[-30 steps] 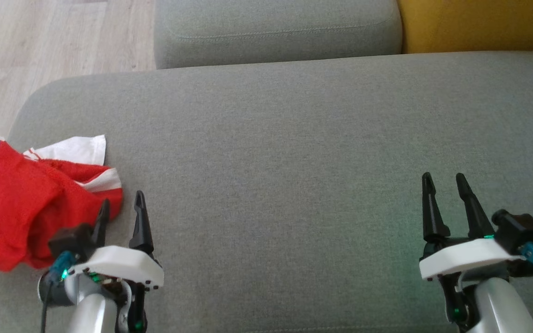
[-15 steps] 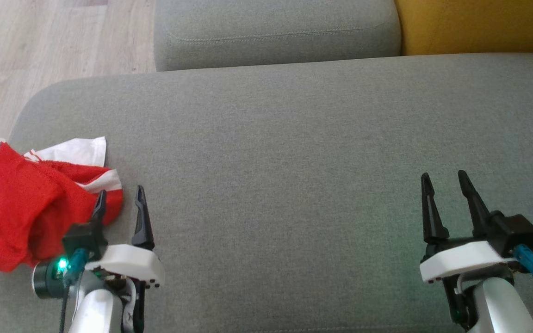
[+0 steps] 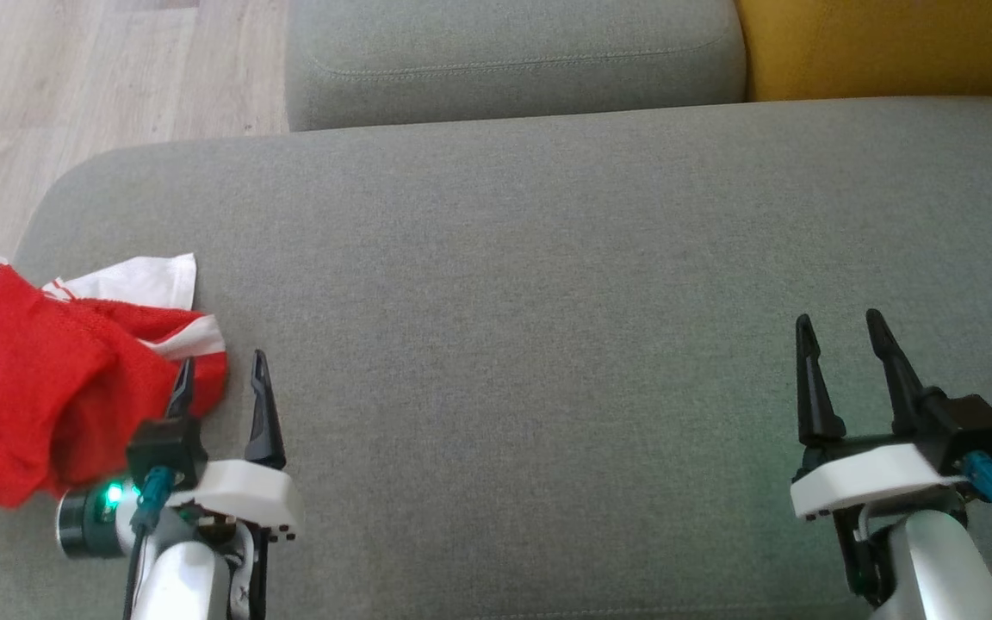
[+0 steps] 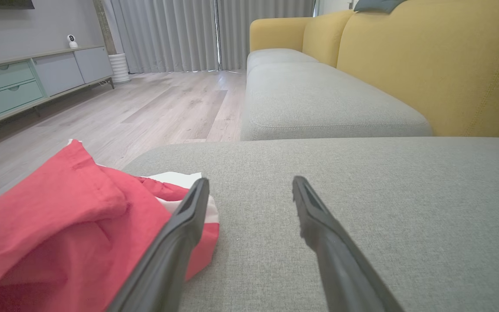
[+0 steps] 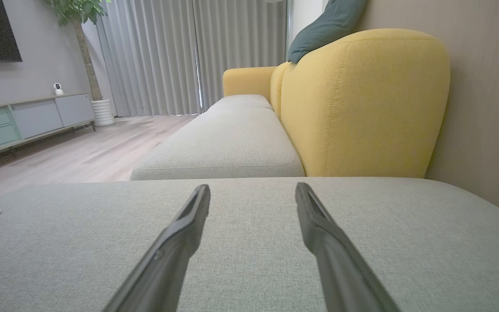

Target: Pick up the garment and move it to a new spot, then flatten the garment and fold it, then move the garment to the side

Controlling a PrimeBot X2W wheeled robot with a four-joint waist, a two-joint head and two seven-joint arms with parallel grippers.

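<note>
Silver forearms (image 3: 177,585), white wrist housings (image 3: 866,482), long black gripper fingers (image 3: 265,422), teal cable plugs (image 3: 988,491), green light (image 3: 113,495)

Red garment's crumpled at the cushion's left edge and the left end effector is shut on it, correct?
Not shut. The left wrist view shows the left end effector open, gripping nothing; the red garment does lie crumpled at the left edge of the cushion.
</note>
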